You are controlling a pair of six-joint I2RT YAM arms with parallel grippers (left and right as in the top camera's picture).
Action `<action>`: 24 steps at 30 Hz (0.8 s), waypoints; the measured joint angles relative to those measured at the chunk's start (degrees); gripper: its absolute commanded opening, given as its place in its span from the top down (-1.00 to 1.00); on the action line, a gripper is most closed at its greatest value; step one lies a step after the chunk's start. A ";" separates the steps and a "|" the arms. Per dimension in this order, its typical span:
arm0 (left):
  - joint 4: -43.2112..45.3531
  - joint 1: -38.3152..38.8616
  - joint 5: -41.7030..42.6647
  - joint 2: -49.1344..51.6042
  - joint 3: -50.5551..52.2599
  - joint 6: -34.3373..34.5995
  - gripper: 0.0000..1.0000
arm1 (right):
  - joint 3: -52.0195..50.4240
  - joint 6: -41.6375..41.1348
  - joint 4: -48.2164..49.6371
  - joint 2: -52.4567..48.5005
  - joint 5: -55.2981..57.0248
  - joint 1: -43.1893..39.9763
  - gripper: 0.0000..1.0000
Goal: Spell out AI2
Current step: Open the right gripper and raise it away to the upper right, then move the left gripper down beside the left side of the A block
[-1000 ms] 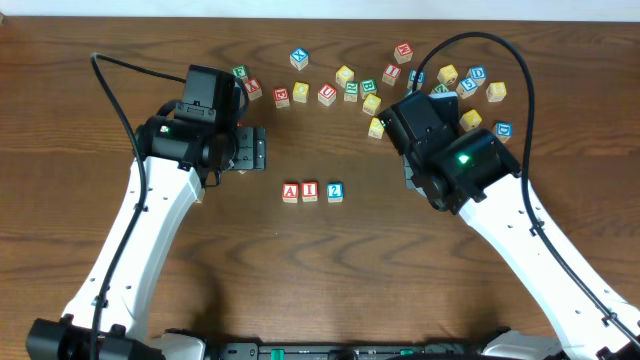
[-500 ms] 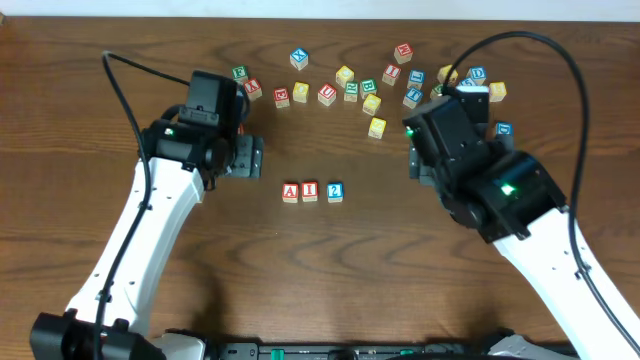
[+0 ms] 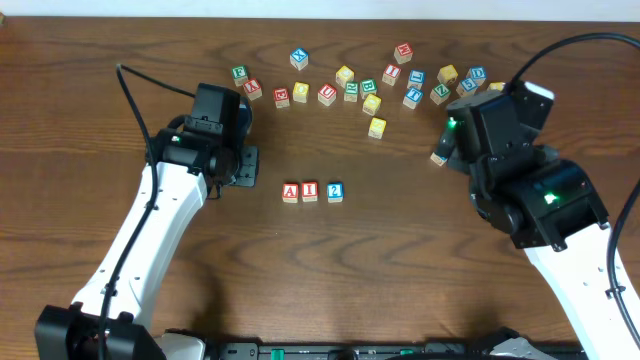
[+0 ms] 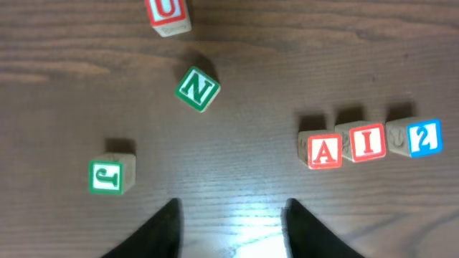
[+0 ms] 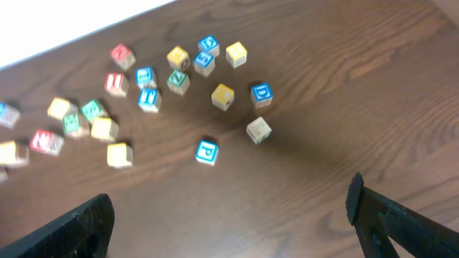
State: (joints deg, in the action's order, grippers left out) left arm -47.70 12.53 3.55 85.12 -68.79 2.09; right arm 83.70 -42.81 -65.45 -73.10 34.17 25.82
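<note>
L end effector (image 4: 231,209) spread over woodgrain table (image 4: 301,57); cubic wooden A-I-2 blocks (image 4: 367,142).

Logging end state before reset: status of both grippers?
Left gripper: open, holding nothing.
Right gripper: open wide, holding nothing.

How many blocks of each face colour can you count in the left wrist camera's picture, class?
Red: 3, the U block, the A block and the I block
Green: 2, the N block and the other green block
Blue: 1, the 2 block
Total: 6
</note>
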 measured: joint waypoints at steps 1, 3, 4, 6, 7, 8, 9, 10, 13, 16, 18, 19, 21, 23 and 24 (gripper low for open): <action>0.42 0.00 0.04 0.00 0.24 0.42 0.71 | 0.00 -0.66 0.37 0.00 0.02 -0.24 -0.98; 1.75 0.00 0.15 0.02 0.85 1.70 0.85 | 0.00 -1.77 1.44 0.00 0.15 -0.35 -0.98; 2.56 0.00 0.20 0.13 1.03 2.16 0.85 | 0.00 -2.21 2.03 0.00 0.15 -0.35 -0.98; 4.26 0.00 0.22 0.26 1.42 2.84 0.85 | 0.00 -2.71 2.40 0.00 0.15 -0.35 -0.98; 5.14 0.00 0.22 0.31 1.79 3.08 0.85 | 0.00 -2.89 2.51 0.00 0.15 -0.35 -0.99; 5.86 0.00 0.22 0.35 2.29 3.32 0.85 | 0.00 -3.08 2.54 0.02 0.15 -0.35 -0.99; 6.49 0.00 0.22 0.37 2.95 3.65 0.85 | 0.00 -3.17 2.54 0.04 0.15 -0.35 -0.99; 7.08 0.00 0.24 0.39 3.65 3.76 0.85 | 0.00 -3.26 2.54 0.11 0.15 -0.35 -0.98; 8.74 0.00 0.24 0.76 6.40 4.48 0.85 | 0.00 -3.30 2.56 0.42 0.17 -0.35 -0.99; 10.69 0.00 0.26 1.14 9.86 5.66 0.85 | 0.00 -3.28 2.62 0.98 0.35 -0.35 -0.98; 12.37 0.00 0.39 1.27 12.02 6.14 0.85 | 0.00 -3.28 2.69 1.36 0.57 -0.35 -0.99; 13.25 0.00 0.42 1.40 13.33 6.73 0.85 | 0.00 -3.28 2.71 1.64 0.76 -0.35 -0.99; 15.02 0.00 0.42 1.46 14.78 7.15 0.85 | 0.00 -3.28 2.69 1.92 0.85 -0.35 -0.98; 16.61 0.00 0.42 1.46 15.98 7.21 0.85 | 0.00 -3.28 2.69 2.10 1.03 -0.35 -0.98; 17.18 0.00 0.42 1.46 16.41 7.28 0.85 | 0.00 -3.28 2.67 2.12 1.09 -0.35 -0.99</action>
State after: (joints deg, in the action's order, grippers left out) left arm -30.52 12.53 3.97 86.59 -52.38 9.37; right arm 83.70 -46.09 -62.78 -70.98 35.27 25.47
